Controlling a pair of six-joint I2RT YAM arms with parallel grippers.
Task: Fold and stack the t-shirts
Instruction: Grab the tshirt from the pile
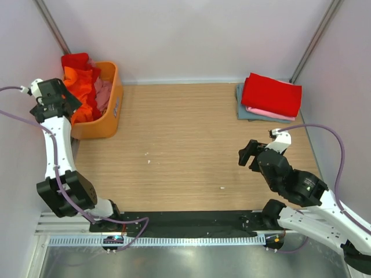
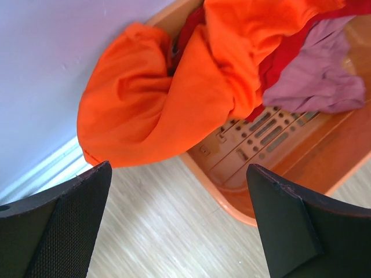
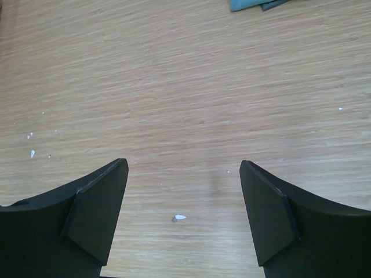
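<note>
An orange t-shirt (image 1: 81, 95) (image 2: 162, 98) spills over the left rim of the orange basket (image 1: 109, 124) (image 2: 272, 145). A red t-shirt (image 1: 75, 61) (image 2: 284, 58) and a pink one (image 1: 103, 92) (image 2: 324, 81) lie in the basket with it. At the back right, a folded red shirt (image 1: 271, 95) tops a pile with pink (image 1: 269, 113) and grey-blue (image 1: 243, 109) (image 3: 255, 4) below. My left gripper (image 1: 68, 104) (image 2: 178, 168) hangs open just short of the orange shirt, holding nothing. The right gripper (image 1: 249, 153) (image 3: 182, 163) is open and empty above bare wood.
The basket stands in the back left corner against the wall (image 1: 23, 46). Small white crumbs (image 1: 148, 157) (image 3: 179, 218) dot the wooden table (image 1: 185, 133). A black rail (image 1: 185, 223) runs along the near edge between the arm bases.
</note>
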